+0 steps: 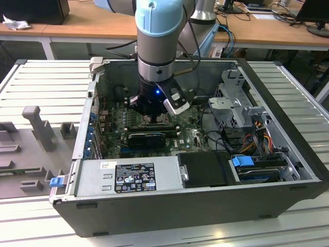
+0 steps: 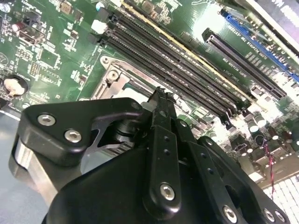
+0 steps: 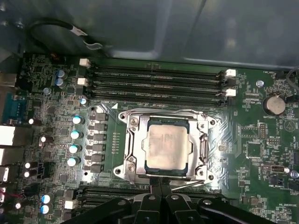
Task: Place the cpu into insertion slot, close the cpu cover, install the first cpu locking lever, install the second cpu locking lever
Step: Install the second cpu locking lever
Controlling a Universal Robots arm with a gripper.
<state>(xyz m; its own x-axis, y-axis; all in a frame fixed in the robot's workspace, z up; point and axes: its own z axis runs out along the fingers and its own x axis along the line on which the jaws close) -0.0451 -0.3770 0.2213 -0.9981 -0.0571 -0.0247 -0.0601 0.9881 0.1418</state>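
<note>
Already the cpu (image 3: 167, 148) lies in the insertion slot (image 3: 126, 140), cover down; my tool (image 3: 161, 183), fingers together on nothing, presses the cover's edge.

A robotics lab or workshop: an opened computer case (image 1: 195, 170) is lying on a slatted metal bench (image 1: 46, 87), with wooden desks (image 1: 77, 23) standing behind.

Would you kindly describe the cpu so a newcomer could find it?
Inside the open computer case, find the green board. Between its long memory slots sits a metal-framed socket; the cpu is the pale silver square in its centre.
</note>
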